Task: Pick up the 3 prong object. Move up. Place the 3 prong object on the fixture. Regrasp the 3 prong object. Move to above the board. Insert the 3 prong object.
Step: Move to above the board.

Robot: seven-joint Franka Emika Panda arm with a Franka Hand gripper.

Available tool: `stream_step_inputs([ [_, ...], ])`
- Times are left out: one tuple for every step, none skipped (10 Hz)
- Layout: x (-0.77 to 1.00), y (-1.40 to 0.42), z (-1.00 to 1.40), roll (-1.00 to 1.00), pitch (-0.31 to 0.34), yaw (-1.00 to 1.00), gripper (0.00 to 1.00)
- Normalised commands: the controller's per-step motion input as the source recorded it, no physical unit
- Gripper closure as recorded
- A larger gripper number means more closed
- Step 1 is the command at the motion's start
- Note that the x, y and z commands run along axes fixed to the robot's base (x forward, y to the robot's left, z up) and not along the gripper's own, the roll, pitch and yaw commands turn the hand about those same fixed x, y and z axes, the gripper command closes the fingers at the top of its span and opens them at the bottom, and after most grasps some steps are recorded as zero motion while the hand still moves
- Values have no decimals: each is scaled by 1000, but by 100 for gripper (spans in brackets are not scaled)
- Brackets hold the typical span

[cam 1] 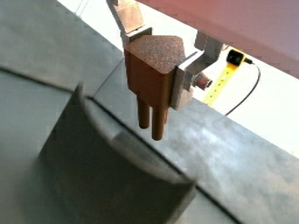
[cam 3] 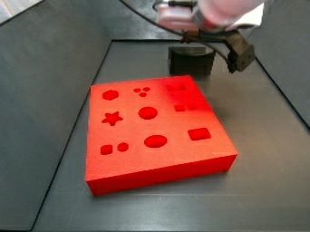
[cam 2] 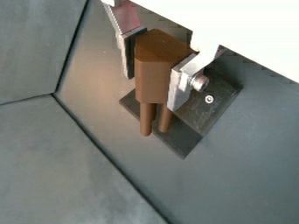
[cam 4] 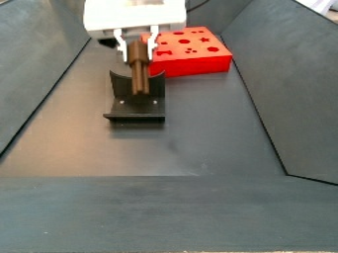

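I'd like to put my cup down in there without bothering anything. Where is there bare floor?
The widest bare floor lies in front of the fixture, towards the near wall. It is crowded around the fixture, where the gripper holds the brown peg block over it, with the red board just behind.

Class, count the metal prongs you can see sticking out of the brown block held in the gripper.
2 show, side by side under the 3 prong object, which the gripper holds above the fixture. A third may be hidden behind them.
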Motion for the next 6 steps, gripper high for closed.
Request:
stream_step_inputs([
  [-105,-41,1000,-58,122,78,100],
  [-104,-40,1000,-61,107,91,100],
  [-99,-35,1000,-62,77,104,100],
  [-98,-32,1000,-55,39,109,100],
  [-95,-26,1000,-52,4,98,100],
  [-94,-24,1000,-52,-10,88,100],
])
